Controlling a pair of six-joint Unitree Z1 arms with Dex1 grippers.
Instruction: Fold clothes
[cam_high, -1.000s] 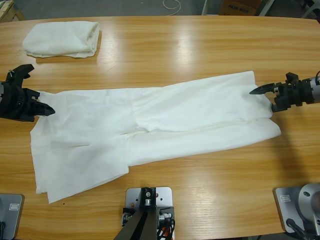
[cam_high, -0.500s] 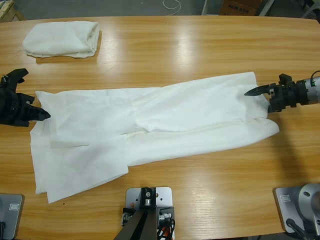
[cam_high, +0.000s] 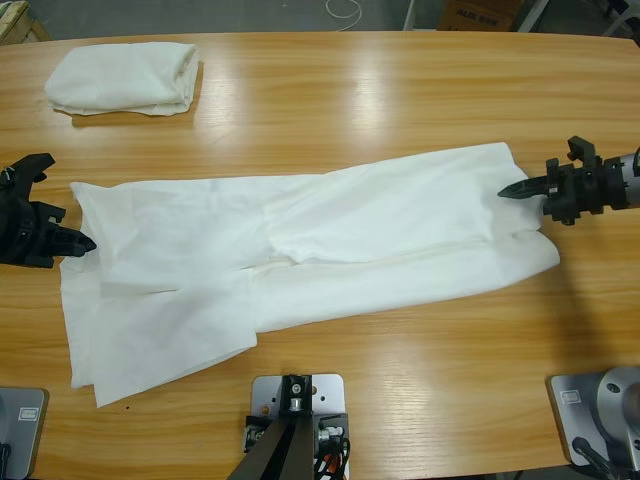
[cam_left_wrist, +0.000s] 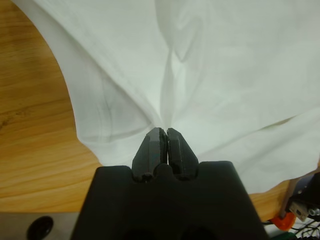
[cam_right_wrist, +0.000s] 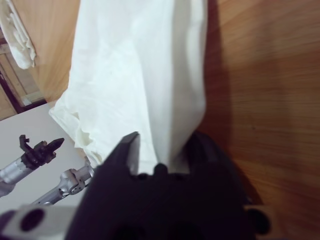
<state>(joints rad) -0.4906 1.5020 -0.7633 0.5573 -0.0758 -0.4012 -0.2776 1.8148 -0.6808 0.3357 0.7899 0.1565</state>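
A long white T-shirt (cam_high: 300, 255) lies spread flat across the table's middle. My left gripper (cam_high: 85, 242) is at the shirt's left edge. In the left wrist view, that gripper (cam_left_wrist: 162, 134) is shut, and the cloth (cam_left_wrist: 225, 75) puckers toward its tips. At the shirt's right end is my right gripper (cam_high: 515, 195). The right wrist view shows this gripper (cam_right_wrist: 162, 150) with its jaws apart and a strip of the shirt (cam_right_wrist: 145, 75) running between them. A second T-shirt (cam_high: 125, 78), folded, rests at the back left.
Bare wooden table (cam_high: 400, 90) stretches behind the spread shirt and in front of it. The table's far edge runs along the top of the high view. The other arm (cam_right_wrist: 40, 147) shows small in the right wrist view's background.
My left gripper has drawn back to the left, toward the table's edge, along the shirt's left side. My right gripper has shifted slightly at the shirt's right end.
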